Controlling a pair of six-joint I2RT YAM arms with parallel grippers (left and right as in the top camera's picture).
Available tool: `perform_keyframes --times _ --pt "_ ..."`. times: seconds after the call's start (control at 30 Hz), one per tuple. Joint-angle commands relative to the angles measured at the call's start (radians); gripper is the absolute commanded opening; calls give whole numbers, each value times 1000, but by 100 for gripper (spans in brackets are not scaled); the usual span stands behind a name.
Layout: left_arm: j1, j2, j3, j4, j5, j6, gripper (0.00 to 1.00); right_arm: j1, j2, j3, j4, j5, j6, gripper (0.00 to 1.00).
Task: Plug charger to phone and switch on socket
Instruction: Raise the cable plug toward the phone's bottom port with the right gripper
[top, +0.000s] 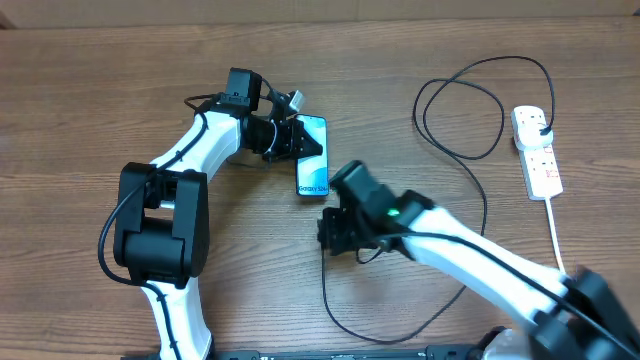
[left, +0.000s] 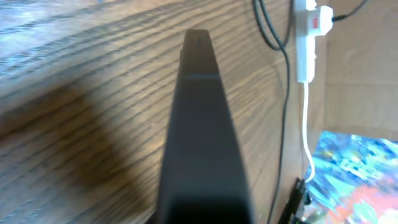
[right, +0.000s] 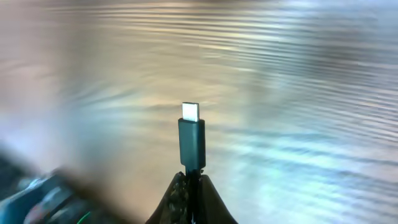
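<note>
Desk (top: 90, 80): wood-grain top beneath all items.

Phone (top: 313, 165): near the middle of the desk, cyan screen up, "Galaxy" text at the end nearer the robot. The left jaws are clamped on its left long side. In the left wrist view it appears as a dark edge (left: 202, 124) running away from the camera. It is lifted off the desk.

Charger (top: 324, 285): thin black cable. Its connector tip (right: 191, 140) is pinched in the closed right jaws with the metal end clear, just beside the phone's near end and not in it. The cable loops across the desk to the socket, where the black plug (top: 541, 124) is seated.

Socket (top: 540, 165): white strip at the desk's right side, well apart from the phone, white cord trailing forward
</note>
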Motion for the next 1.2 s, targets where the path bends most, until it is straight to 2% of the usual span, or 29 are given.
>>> perform_keyframes --times 0.0,0.1,0.2,0.3,0.4,0.47,0.53,0.87,1.0,1.17 --pt "-1 -41 0 5 128 53 4 -6 -105 -2 -19 -147 -144 4" --pt "-1 -41 -1 12 192 53 4 0 -158 -40 -10 -75 -153 4" --pt "-2 -40 -2 16 237 60 4 2 -167 -147 138 -43 -85 4" --pt "-2 -40 -2 16 250 69 4 5 -166 -335 499 -44 -6 4" --pt "-2 -40 -3 15 350 129 4 3 -159 -530 909 -43 88 4" --pt "-2 -40 -3 12 409 164 4 -7 -158 -623 1108 -37 102 4" --pt "-2 -40 -3 11 419 166 4 -16 -158 -674 1205 8 102 4" --pt "-2 -40 -5 11 444 147 4 -16 -152 -683 1174 216 106 4" --pt "-3 -40 -6 11 445 142 4 -16 -150 -683 1180 246 146 4" --pt "-15 -40 -6 21 444 68 4 -15 -150 -683 1212 245 167 4"
